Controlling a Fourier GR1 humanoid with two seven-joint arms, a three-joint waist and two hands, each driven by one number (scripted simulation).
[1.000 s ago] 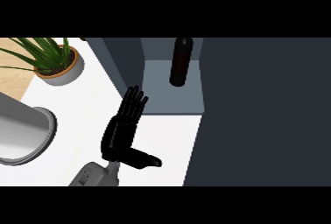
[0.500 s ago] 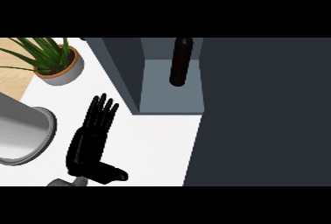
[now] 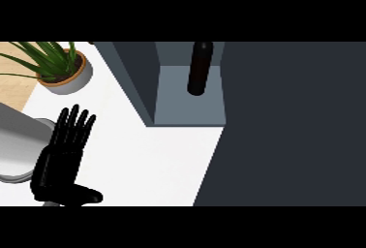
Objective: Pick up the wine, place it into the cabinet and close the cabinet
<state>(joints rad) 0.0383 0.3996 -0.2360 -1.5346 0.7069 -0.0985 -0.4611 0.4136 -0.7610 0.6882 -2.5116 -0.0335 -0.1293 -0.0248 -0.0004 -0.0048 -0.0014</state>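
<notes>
Wine bottle (image 3: 200, 68): dark, slim, standing upright on the grey shelf floor of the cabinet (image 3: 187, 104), toward the shelf's back, its upper end reaching the top edge of the view. Nothing touches it.

Cabinet: grey, open at the front; its left wall runs diagonally down to the shelf's front edge. A large dark panel (image 3: 293, 126) fills the whole right side of the view, from the shelf's right edge down to the lower edge.

Left hand (image 3: 63, 160): black, at the lower left over the white counter (image 3: 150, 160), fingers straight and together, pointing up the view, thumb jutting to the right near the lower edge. It holds nothing and lies well apart from the wine bottle, down and to the left of it.

Potted plant (image 3: 61, 68): green spiky leaves in a round pale pot, at the counter's far left corner.

Grey metal vessel (image 3: 18, 150): at the left edge, partly behind the hand.
</notes>
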